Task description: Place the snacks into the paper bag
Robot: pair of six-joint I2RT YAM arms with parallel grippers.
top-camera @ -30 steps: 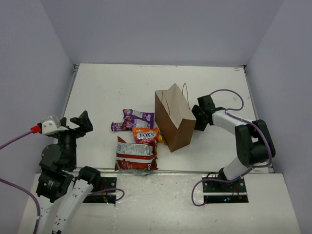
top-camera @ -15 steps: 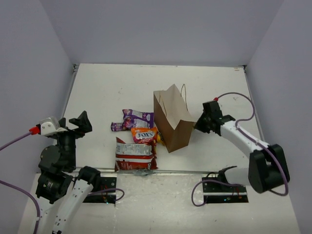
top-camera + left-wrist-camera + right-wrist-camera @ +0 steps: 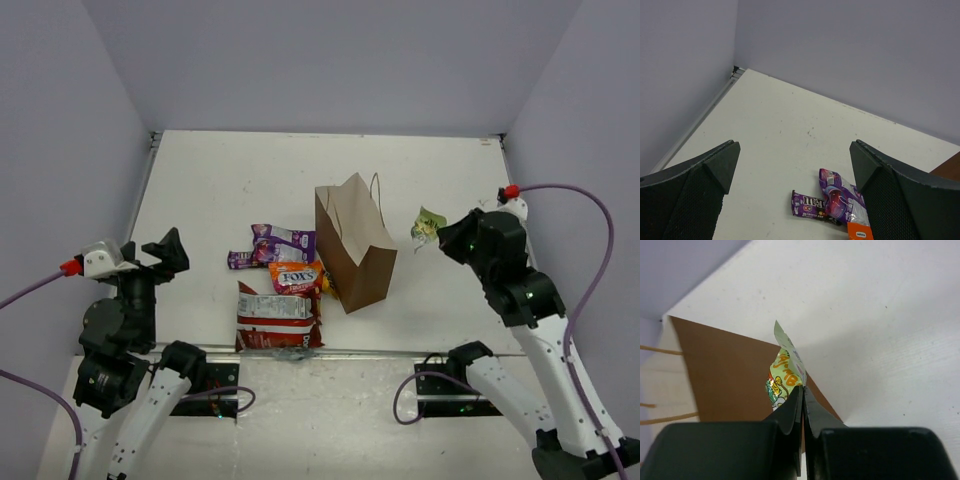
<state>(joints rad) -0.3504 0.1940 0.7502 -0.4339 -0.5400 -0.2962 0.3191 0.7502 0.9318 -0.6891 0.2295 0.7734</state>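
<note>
The brown paper bag [image 3: 355, 250] stands upright at mid-table. Left of it lie the snacks: a purple packet [image 3: 285, 242], a purple M&M's bar [image 3: 240, 260], the orange FOX'S bag [image 3: 298, 277], a red-and-silver bag [image 3: 278, 320] and a small yellow piece [image 3: 327, 284]. My right gripper [image 3: 441, 236] hangs right of the bag, shut on a green-yellow snack packet [image 3: 430, 222]. In the right wrist view, that packet [image 3: 784, 372] sticks out of the closed gripper [image 3: 802, 390] in front of the bag's side [image 3: 725, 375]. My left gripper [image 3: 794, 150] is open, high up, well left of the M&M's bar [image 3: 810, 206].
White tabletop with purple walls on three sides. A raised rail [image 3: 145, 190] runs along the table's left edge. The bag's string handles [image 3: 378, 192] stand up at its top. Cables trail from both arms.
The right gripper shut on the green-yellow packet beside the bag and rose with it, pulling back to the right. The left arm stayed still.
</note>
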